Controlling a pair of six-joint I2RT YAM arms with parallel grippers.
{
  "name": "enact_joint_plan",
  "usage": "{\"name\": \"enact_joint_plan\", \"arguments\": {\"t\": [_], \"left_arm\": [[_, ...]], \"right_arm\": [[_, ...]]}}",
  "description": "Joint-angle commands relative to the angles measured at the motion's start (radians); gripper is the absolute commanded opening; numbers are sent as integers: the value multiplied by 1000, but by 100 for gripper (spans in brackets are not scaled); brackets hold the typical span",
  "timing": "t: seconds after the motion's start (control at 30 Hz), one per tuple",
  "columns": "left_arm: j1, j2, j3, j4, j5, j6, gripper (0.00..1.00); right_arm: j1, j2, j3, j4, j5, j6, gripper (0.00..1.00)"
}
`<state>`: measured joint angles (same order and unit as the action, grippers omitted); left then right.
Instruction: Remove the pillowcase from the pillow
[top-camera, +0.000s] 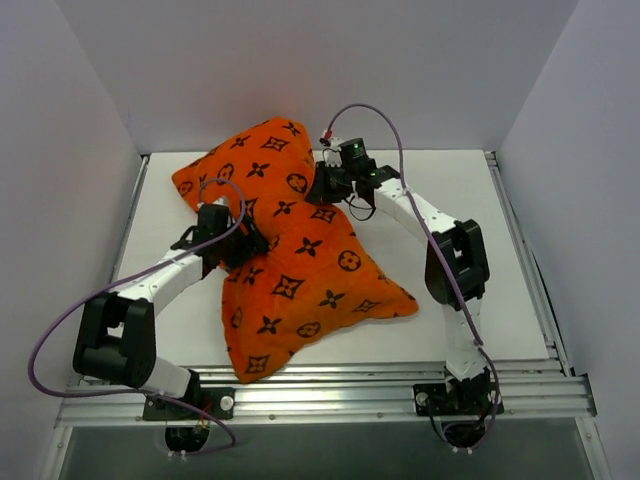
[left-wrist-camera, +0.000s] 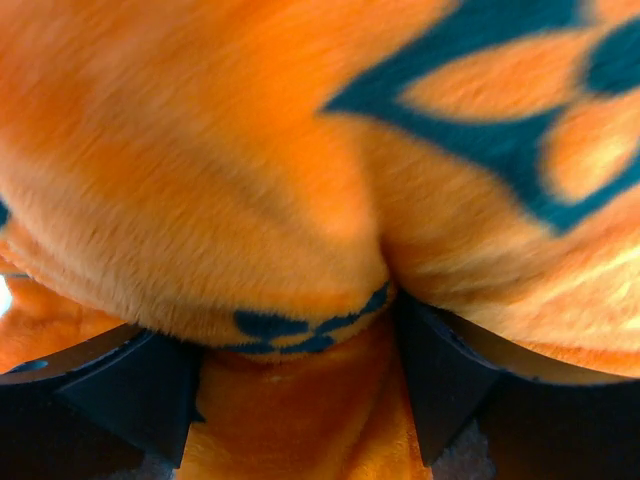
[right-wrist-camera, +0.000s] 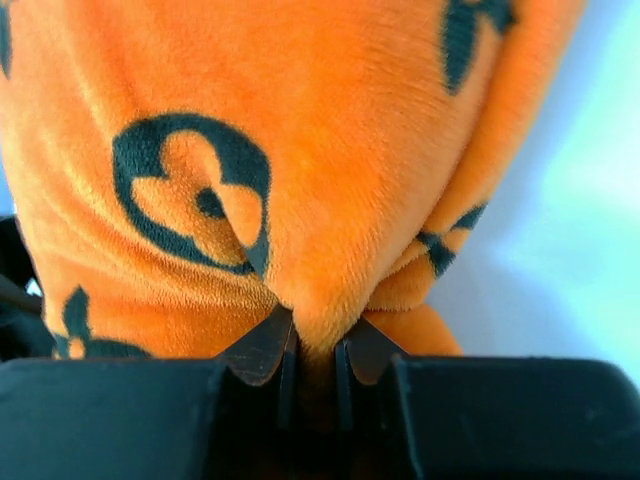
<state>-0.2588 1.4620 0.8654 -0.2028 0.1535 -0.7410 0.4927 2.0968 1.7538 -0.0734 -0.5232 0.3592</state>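
Observation:
The orange pillowcase (top-camera: 300, 265) with black flower and star motifs covers the whole cushion and lies diagonally on the table, pinched in at its middle like a bow tie. The white pillow is hidden inside it. My left gripper (top-camera: 237, 247) is at the left side of the pinched middle. Its fingers (left-wrist-camera: 440, 385) stand apart with a thick fold of pillowcase (left-wrist-camera: 300, 330) pressed between them. My right gripper (top-camera: 324, 186) is at the far right side of the middle, shut on a narrow fold of pillowcase (right-wrist-camera: 315, 300).
The white table (top-camera: 470, 230) is walled in by grey panels on the left, back and right. A metal rail (top-camera: 330, 385) runs along the near edge by both arm bases. Purple cables loop over each arm.

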Motion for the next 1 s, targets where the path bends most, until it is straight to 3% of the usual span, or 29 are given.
{"name": "enact_joint_plan", "arguments": {"t": [0.0, 0.13, 0.27, 0.3, 0.37, 0.47, 0.57, 0.67, 0.77, 0.87, 0.97], "left_arm": [[-105, 90, 97, 237, 132, -116, 80], [-120, 115, 250, 278, 112, -121, 80], [-120, 95, 304, 287, 84, -106, 81], [-119, 81, 294, 275, 71, -104, 83], [-119, 14, 212, 272, 52, -110, 86], [-119, -146, 44, 246, 15, -113, 94], [-114, -375, -63, 102, -25, -106, 100], [-112, -606, -106, -113, -84, -71, 95], [-111, -759, -63, -312, -121, -40, 94], [-109, -802, -6, -415, -118, 9, 94], [-109, -757, 23, -434, -111, 28, 94]], "right_arm": [[107, -182, 260, -318, 118, -187, 0], [184, -262, 407, -410, 219, -236, 0], [245, -336, 330, -355, 229, -239, 0], [254, -369, 238, -335, 236, -238, 0], [262, -395, 138, -278, 249, -206, 13], [264, -438, -26, -246, 262, -160, 22], [288, -492, -121, -227, 255, -134, 30], [331, -538, -137, -261, 273, -124, 40], [388, -596, -151, -299, 436, -115, 49], [389, -676, -229, -322, 608, -69, 59], [328, -751, -341, -330, 670, 13, 64]]}}
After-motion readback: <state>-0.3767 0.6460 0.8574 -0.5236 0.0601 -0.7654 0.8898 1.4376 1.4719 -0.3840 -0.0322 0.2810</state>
